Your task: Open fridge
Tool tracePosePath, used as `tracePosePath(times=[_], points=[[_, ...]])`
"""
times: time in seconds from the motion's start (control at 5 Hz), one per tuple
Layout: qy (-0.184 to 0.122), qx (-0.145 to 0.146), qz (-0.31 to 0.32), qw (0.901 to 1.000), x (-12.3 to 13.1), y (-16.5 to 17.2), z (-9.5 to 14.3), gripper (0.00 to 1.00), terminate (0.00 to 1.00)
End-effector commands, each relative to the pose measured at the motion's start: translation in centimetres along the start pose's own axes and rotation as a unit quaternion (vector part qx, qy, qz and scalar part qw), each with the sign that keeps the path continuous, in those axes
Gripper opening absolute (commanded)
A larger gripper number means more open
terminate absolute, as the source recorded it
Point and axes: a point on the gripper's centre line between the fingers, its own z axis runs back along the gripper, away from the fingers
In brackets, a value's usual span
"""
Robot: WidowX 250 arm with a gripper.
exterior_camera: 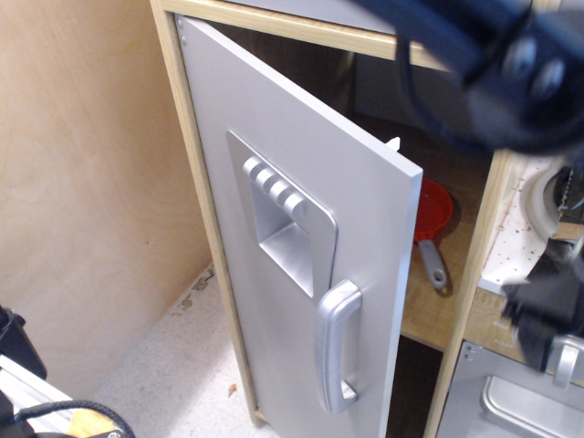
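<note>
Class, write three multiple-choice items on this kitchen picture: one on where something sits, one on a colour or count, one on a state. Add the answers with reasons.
1. Where is the red pan?
A. on the floor
B. on a shelf inside the fridge
C. hanging on the handle

2. How many buttons does the dispenser panel show?
A. two
B. four
C. six

3. What state is the fridge door in?
A. shut
B. swung partly open
C. taken off

Answers: B, the pan lies on wood behind the door's edge; B, four ridges stand in a row; B, the dark inside shows past the door.
</note>
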Motion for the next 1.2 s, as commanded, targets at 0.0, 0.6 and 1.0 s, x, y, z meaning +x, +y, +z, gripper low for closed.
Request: tracePosePath(times=[0.0,0.6,1.0], points=[[-0.002,0.054,-0.032,0.998,3.9,2.6,4.7,1.0,0.0],[-0.023,0.083,-0.044,0.9953,4.7,11.6,4.4,1.0,0.0],[0.009,0.092,0.001,0.9957,2.1,16.5,5.0,1.0,0.0]])
